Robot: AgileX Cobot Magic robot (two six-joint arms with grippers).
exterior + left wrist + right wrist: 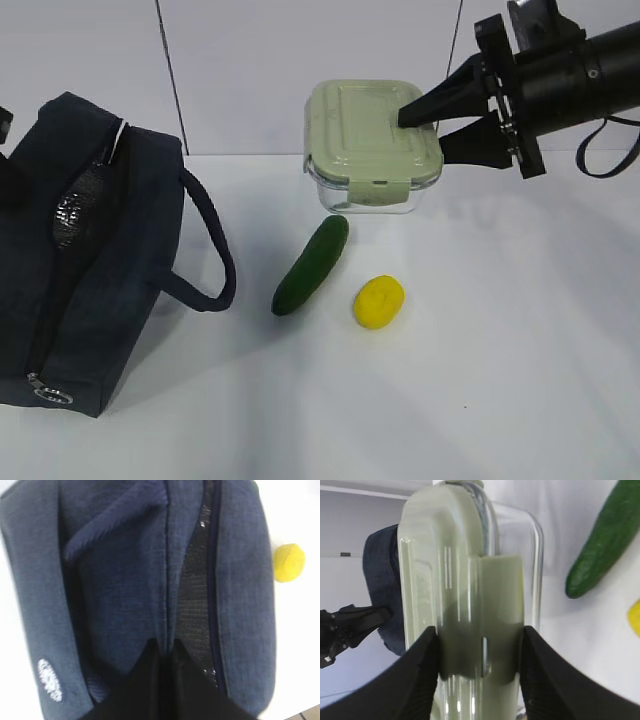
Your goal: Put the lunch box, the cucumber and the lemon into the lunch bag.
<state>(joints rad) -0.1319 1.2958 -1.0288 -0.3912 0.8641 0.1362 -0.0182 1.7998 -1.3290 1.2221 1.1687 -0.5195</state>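
My right gripper (425, 130) (479, 632) is shut on the right end of the lunch box (365, 130) (465, 580), with one finger on the sage-green lid and the other on the glass base. In front of the box, the dark green cucumber (312, 264) (605, 540) lies slanted on the white table, and the yellow lemon (379, 301) (289, 562) sits to its right. The navy lunch bag (100, 270) (115, 590) stands at the left with its zipper open. My left gripper (165, 647) is shut on the fabric edge of that opening.
The bag's strap handle (215, 255) loops out toward the cucumber. A white wall (250, 60) rises right behind the lunch box. White table (480, 380) spreads in front of and to the right of the lemon.
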